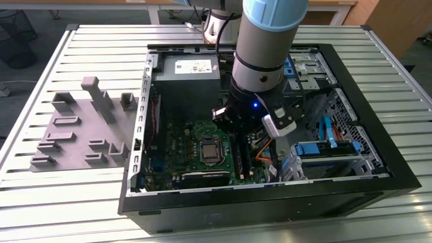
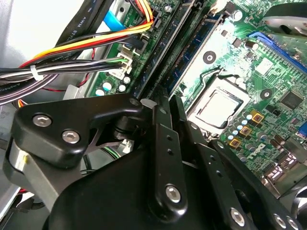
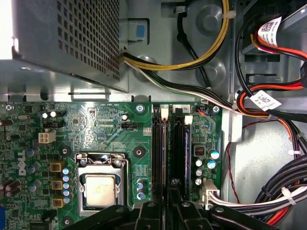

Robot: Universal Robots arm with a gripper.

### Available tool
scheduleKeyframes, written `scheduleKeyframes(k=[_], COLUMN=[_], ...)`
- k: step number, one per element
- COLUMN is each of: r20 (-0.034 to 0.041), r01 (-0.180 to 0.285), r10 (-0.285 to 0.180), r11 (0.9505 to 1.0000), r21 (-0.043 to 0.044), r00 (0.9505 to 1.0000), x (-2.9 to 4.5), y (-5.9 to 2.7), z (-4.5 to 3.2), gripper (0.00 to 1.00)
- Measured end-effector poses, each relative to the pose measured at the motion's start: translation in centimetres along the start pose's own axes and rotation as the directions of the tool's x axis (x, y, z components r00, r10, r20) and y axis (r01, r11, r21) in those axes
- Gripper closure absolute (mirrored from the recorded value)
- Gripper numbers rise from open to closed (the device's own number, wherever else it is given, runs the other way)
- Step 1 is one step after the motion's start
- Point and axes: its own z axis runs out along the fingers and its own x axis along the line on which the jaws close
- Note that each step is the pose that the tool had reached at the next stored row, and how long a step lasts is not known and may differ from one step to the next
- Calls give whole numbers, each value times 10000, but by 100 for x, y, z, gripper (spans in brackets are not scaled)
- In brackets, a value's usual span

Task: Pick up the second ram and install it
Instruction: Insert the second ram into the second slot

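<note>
My gripper [image 1: 238, 126] is down inside the open computer case, over the memory slots beside the silver processor [image 3: 100, 186]. In both wrist views its two black fingers [image 3: 152, 211] stand close together, shut on the second ram [image 3: 171, 148], a thin dark strip seen edge-on that runs along a slot away from the fingertips. The same ram [image 2: 184, 48] lies in line with the slot next to a blue one. Another strip [image 3: 159, 143] with a pale upper edge sits in the neighbouring slot. The green motherboard [image 1: 177, 152] lies flat in the case.
A grey power supply box [image 1: 190, 76] sits at the far end of the case. Bundled cables [image 3: 283, 191] and orange and yellow wires [image 2: 86, 43] run close beside the slots. Blue drive brackets [image 1: 324, 149] are at the exterior view's right. Grey slotted blocks [image 1: 84, 126] stand on the table at its left.
</note>
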Motion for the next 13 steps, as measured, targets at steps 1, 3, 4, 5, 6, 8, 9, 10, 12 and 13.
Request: scheduleKeyframes(k=[1,3,4,5,6,8,9,10,12,13], r20=[0,0,0,0,1,0,-1,-2,-5,-8], r01=[0,0,0,0,0,-1,-1,-1,0,1], r10=[0,0,0,0,0,1,1,1,0,-1], r11=[10000,10000,10000,10000,10000,10000,10000,10000,10000,10000], r21=[0,-1,0,0,-2,1,-2,-2,-2,1], r00=[10000,10000,10000,10000,10000,10000,10000,10000,10000,10000], x=[0,0,0,0,1,3,4,6,7,8], y=[0,0,0,0,-1,-4,-5,-7,-10,-11], z=[0,0,0,0,-16,-71,-103,-137,-188,-209], gripper=[79,79,79,79,79,79,79,79,79,79])
